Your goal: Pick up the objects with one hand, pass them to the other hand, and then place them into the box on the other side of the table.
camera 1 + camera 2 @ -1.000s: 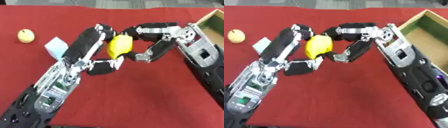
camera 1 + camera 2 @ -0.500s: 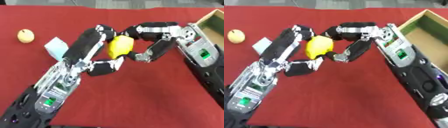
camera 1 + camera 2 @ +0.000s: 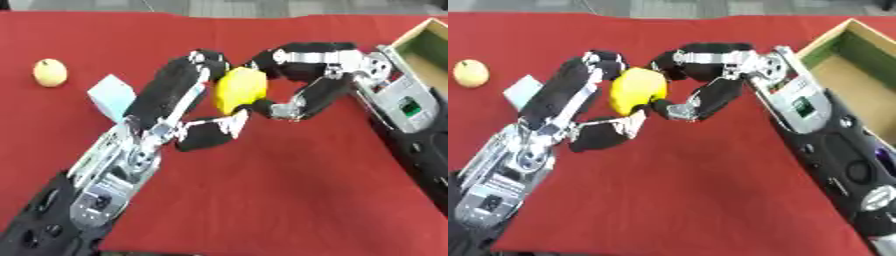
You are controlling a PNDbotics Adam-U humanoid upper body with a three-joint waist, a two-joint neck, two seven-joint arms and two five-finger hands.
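Over the middle of the red cloth-covered table (image 3: 289, 200), a rounded yellow lemon-like object (image 3: 238, 89) sat between the two robot hands, its long axis running roughly top to bottom in the view. The left hand (image 3: 188, 100) had fingers and thumb curled round the object's left side, and the right hand (image 3: 302, 75) closed on it from the right, fingers over the top and thumb beneath. Which hand bore the weight could not be told, though the handover looked under way. The open wooden box with a green inner wall (image 3: 859, 65) lay at the table's right edge, beyond the right hand, so that hand was the nearer one to carry the object there. What showed of the box's floor looked bare. A pale yellow round fruit (image 3: 50, 72) and a light blue block (image 3: 112, 95) waited at the left
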